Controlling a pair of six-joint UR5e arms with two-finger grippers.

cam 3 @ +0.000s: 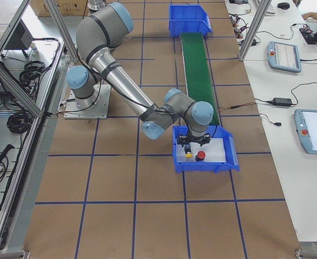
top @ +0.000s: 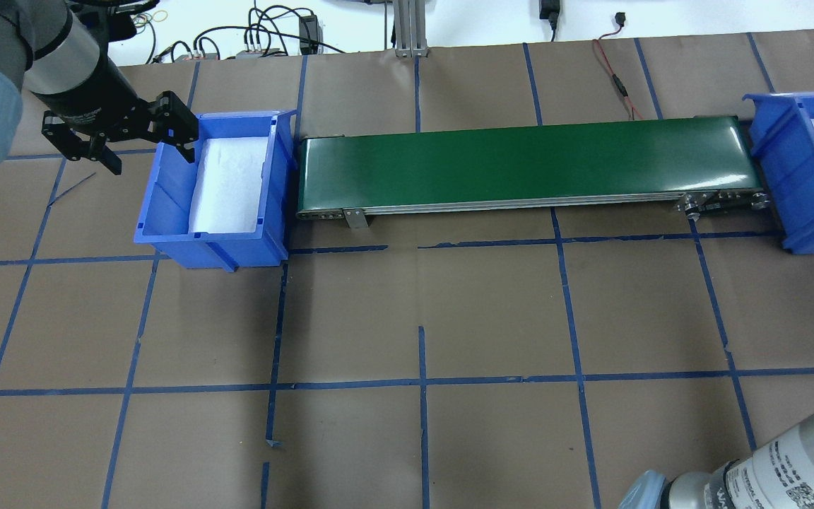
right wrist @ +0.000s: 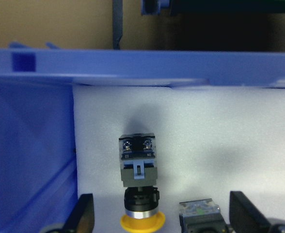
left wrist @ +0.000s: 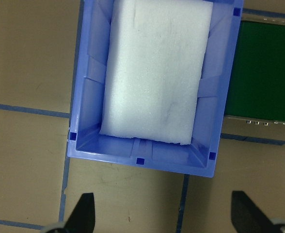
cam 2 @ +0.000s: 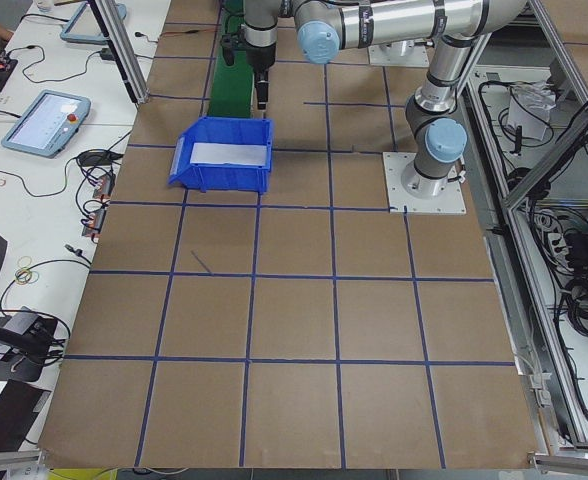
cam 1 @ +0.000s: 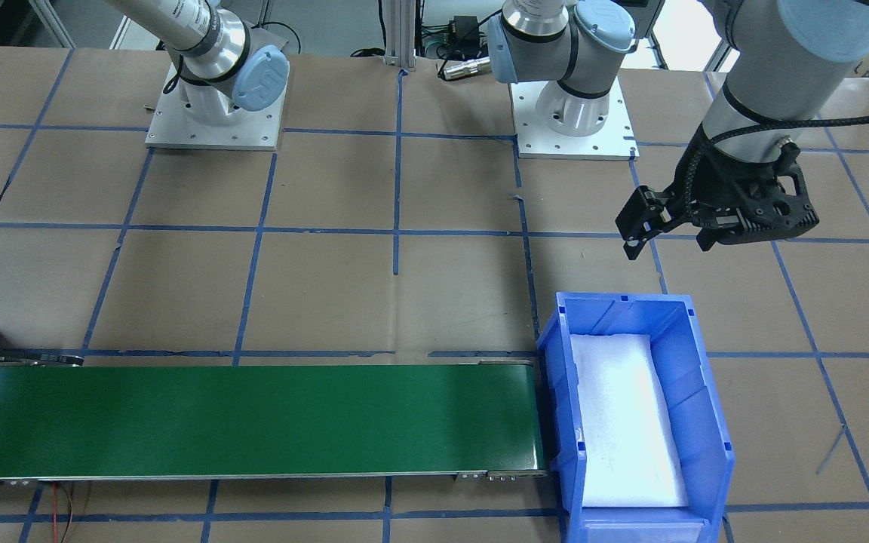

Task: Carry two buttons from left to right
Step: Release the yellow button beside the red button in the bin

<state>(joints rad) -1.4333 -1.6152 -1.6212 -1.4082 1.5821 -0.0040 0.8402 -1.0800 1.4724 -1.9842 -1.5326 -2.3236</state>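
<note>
Nearest lens, R wrist cam: yellow-capped push button (right wrist: 138, 179) lying on its side on white foam pad (right wrist: 239, 131). Round glossy cap points to frame bottom; blocky black-grey plastic switch body w/ two screw heads points away. Red mushroom-capped push button (cam 3: 200, 155) just beside it, small gap betw. them; wrist cam catches only its grey body end at frame bottom. Both sit inside right blue plastic bin (right wrist: 133, 65), near one side wall. Right gripper (right wrist: 163, 216) low over the pair, black fingers spread wide, one on either side, nothing gripped.

Left gripper (left wrist: 163, 213): fingers likewise spread, empty, over brown paper table cover (top: 492, 311) just beside short wall of left blue plastic bin (left wrist: 140, 161). That bin holds a rectangular white foam sheet (left wrist: 154, 73), faintly scuffed. Flat glossy green conveyor belt (cam 1: 253, 418) runs betw. the two bins. Blue tape grid (top: 421, 382) on the paper.
</note>
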